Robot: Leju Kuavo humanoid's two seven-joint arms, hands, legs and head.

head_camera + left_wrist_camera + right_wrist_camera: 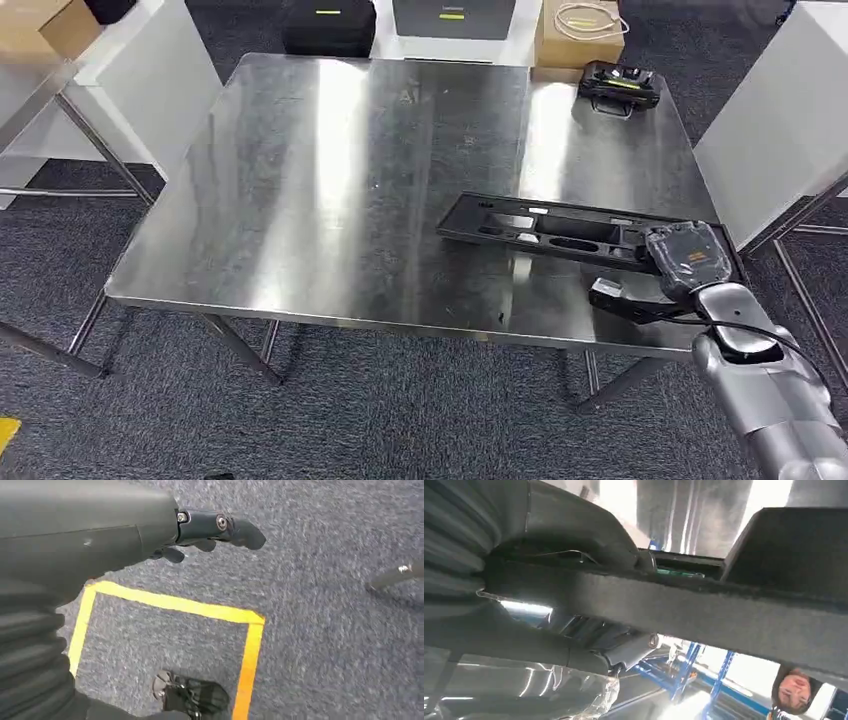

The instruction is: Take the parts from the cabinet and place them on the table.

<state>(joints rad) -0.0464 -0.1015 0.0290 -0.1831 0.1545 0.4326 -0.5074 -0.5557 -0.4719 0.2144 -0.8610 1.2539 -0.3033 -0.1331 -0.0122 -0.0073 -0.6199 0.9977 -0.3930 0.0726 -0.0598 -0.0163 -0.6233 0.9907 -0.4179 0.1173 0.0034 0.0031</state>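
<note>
Now, part: a long black plastic moulded part, flat and narrow, with recessed pockets and cut-outs along its length; matte finish.
Part's place: held up over the steel table, its near end under the right hand and the rest running away from that hand toward the table's middle.
Right hand: closed around the end of the part; in the right wrist view the thick grey thumb sits on one face of the part's dark edge and darker fingers on the other.
Left hand: the left hand hangs over grey carpet, fingers loosely extended and apart, holding nothing.
Table: brushed stainless sheet, scuffed, with bright reflections and thin metal legs.
Beyond the hand: a small black case with a yellow-green stripe at the table's far corner, well apart from the part.
Floor: coarse grey carpet with a yellow tape outline.
</note>
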